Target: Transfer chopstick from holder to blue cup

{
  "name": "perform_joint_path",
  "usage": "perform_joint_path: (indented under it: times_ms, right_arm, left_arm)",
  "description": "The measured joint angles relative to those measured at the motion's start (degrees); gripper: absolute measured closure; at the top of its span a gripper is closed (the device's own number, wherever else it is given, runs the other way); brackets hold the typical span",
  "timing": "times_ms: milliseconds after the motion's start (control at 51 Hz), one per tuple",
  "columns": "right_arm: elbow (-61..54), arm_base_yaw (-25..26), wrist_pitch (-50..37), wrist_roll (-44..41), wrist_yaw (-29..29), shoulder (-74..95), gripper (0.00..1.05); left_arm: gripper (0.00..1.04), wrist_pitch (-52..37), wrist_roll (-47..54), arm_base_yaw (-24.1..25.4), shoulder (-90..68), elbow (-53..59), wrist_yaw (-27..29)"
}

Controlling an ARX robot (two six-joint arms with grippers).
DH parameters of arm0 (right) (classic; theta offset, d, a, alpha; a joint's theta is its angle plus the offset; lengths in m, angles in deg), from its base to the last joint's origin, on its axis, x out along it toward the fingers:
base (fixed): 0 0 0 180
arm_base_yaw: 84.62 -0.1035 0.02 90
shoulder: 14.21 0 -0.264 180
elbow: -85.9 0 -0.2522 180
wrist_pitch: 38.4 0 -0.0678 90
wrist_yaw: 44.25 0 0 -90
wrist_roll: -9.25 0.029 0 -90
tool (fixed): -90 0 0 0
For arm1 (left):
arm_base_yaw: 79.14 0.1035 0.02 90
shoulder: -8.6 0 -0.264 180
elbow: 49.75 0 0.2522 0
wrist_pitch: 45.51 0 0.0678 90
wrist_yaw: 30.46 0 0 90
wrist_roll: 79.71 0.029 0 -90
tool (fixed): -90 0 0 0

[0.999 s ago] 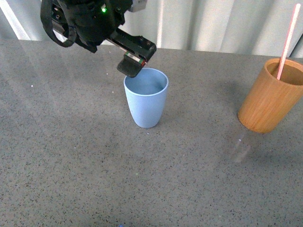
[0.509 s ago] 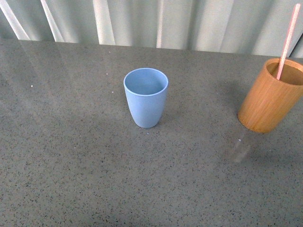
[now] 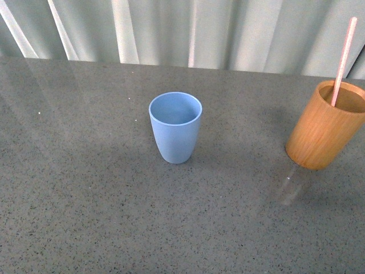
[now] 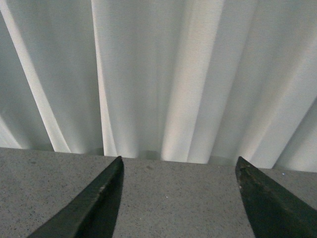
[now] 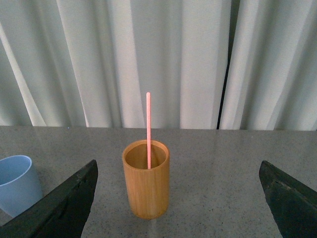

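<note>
Your right gripper (image 5: 177,163) gapes wide, empty: centre it round the chopstick (image 5: 148,130) above the holder (image 5: 146,183), then pinch.

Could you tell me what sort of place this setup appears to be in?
Likely a staged test bench rather than a lived-in kitchen: a grey speckled counter backed by a pale curtain, bearing a blue cup and a wooden holder with one pink chopstick.

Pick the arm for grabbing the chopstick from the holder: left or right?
Right. The right gripper is open and faces the holder, with the chopstick upright near the middle of its view. The left gripper, also open, sees only table and curtain, and the holder sits on the front view's right side.
</note>
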Motion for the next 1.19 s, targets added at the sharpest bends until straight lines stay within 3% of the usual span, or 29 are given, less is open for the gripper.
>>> perform_joint_path:
  times_ms: [353, 1195]
  right_arm:
    - [0.0, 0.0, 0.0, 0.0, 0.0, 0.0, 0.1]
    - [0.0, 0.0, 0.0, 0.0, 0.0, 0.0, 0.1]
  left_arm:
    - [1.02, -5.5, 0.6, 3.8, 13.0, 19.1, -3.5]
    - [1.01, -0.6, 0.8, 4.3, 37.5, 38.6, -3.6]
